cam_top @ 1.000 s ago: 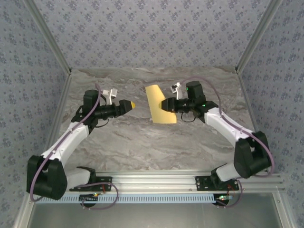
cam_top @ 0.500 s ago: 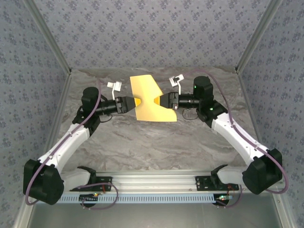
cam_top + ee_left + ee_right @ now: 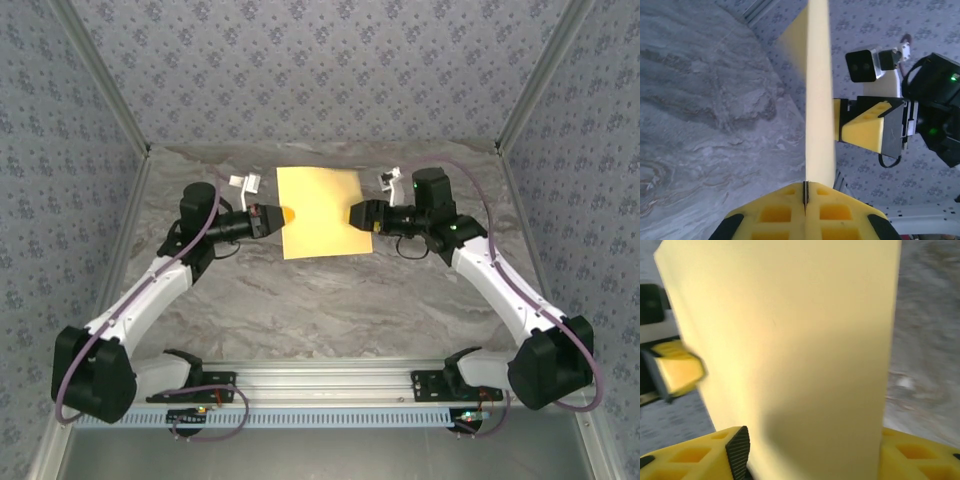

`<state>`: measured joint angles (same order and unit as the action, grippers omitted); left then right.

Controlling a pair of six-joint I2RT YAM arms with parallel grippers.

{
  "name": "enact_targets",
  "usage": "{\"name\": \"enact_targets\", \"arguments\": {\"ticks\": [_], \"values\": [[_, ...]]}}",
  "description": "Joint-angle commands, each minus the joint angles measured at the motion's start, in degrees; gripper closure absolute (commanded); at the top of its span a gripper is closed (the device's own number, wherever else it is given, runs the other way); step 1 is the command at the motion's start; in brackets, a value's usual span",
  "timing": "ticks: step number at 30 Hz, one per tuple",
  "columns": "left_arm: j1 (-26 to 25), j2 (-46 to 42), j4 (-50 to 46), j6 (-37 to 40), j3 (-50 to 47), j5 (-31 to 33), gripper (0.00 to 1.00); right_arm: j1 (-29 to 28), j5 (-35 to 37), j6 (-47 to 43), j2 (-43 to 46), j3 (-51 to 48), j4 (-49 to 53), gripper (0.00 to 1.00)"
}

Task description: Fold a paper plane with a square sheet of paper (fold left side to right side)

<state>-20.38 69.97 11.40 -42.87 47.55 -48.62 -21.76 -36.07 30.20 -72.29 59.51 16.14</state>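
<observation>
The left gripper (image 3: 284, 214) reaches in from the left side, its arm stretched high over the grey marbled table (image 3: 330, 300). Its jaws are clenched on the left edge of the square sheet of paper (image 3: 320, 212), about halfway along that edge. In the left wrist view the two yellow fingers (image 3: 775, 215) meet with only a thin dark seam between them. The sheet (image 3: 819, 100) comes straight out of that seam edge-on and runs away from the jaws as a narrow yellow band.

From above, the sheet spreads out from the left jaws towards the right jaws as a plain, nearly square yellow-orange face. It bridges the space between the two grippers and looks to be held up off the table rather than lying on it.

The right gripper (image 3: 358, 215) faces the left one from the far edge of the sheet, level with it. Its jaws are released. In the right wrist view the yellow fingers (image 3: 695, 455) stand wide apart at the bottom corners, and the sheet (image 3: 790, 340) rises between them without being pinched. Whether either pad touches the paper I cannot tell. Past the sheet's left edge in that view, a yellow finger of the left gripper (image 3: 682, 372) shows, blurred
</observation>
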Motion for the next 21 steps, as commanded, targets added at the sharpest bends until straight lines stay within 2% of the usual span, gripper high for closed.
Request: {"name": "enact_targets", "arguments": {"ticks": [1, 5, 8, 12, 17, 21], "values": [[-0.36, 6.1, -4.96, 4.23, -1.22, 2.24, 0.98, 0.2, 11.1, -6.52, 0.67, -2.77, 7.36, 0.36], [-0.36, 15.77, -7.32, 7.98, 0.13, 2.98, 0.98, -0.01, 11.64, -5.37, -2.17, -7.07, 3.04, 0.39], [-0.36, 21.42, -10.33, 10.38, 1.79, 5.48, 0.98, -1.07, 11.42, -3.17, -5.54, -9.1, -1.57, 0.57], [-0.36, 26.22, -11.61, 11.84, 3.11, 6.93, 0.98, -3.56, 10.44, -0.07, -12.08, -10.11, -8.52, 0.65], [-0.36, 27.26, -13.24, 12.35, 3.77, 7.57, 0.98, -5.59, 12.21, 1.89, -20.46, -8.11, -9.55, 0.68], [-0.62, 25.96, -13.94, 11.94, 4.07, 6.14, 0.9, -6.99, 12.84, 2.4, -25.61, -6.53, -7.4, 0.69]]}}
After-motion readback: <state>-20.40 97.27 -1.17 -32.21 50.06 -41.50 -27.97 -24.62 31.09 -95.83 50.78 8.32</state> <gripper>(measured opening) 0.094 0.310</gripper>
